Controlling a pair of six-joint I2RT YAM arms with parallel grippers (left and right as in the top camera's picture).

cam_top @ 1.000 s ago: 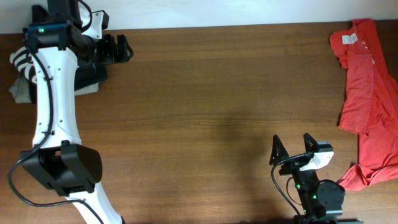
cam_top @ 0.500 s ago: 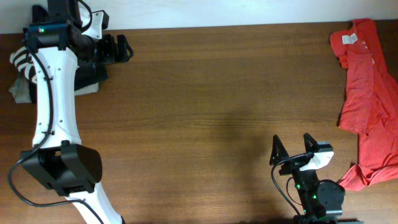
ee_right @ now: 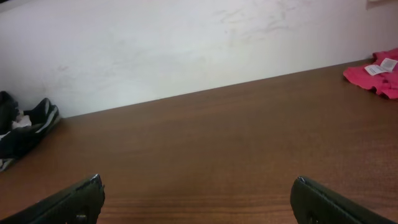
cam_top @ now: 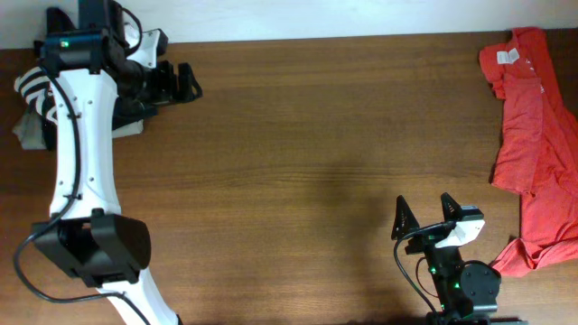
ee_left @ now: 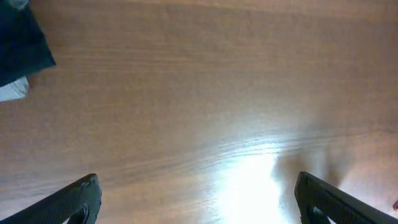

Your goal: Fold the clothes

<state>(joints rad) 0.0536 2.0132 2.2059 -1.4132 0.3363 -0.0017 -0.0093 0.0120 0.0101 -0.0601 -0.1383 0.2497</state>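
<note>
We see the clothes in two places, at opposite ends of the brown wooden surface (cam_top: 298, 135). The black shirt (cam_top: 34, 90) lies bunched in the far left corner, partly hidden under the left arm (cam_top: 79, 153). White markings show on its upper folds, and a pale scrap shows at its lower edge. In the left wrist view only a dark corner of it shows at the upper left. The red-orange shirt (cam_top: 533, 144) lies spread and rumpled along the right edge, with a small white label near its collar, well apart from the black one.

The left end effector (cam_top: 183, 79) sits just beside the black shirt, on its right. In its wrist view we see both fingers spread wide over bare wood, with nothing held between them.

The right end effector (cam_top: 424, 209) is near the front edge, to the left of the red-orange shirt's lower hem and not touching it. Its fingers (ee_right: 81, 199) also stand wide apart and hold nothing. Its camera looks across the surface toward a pale wall (ee_right: 186, 43).
</note>
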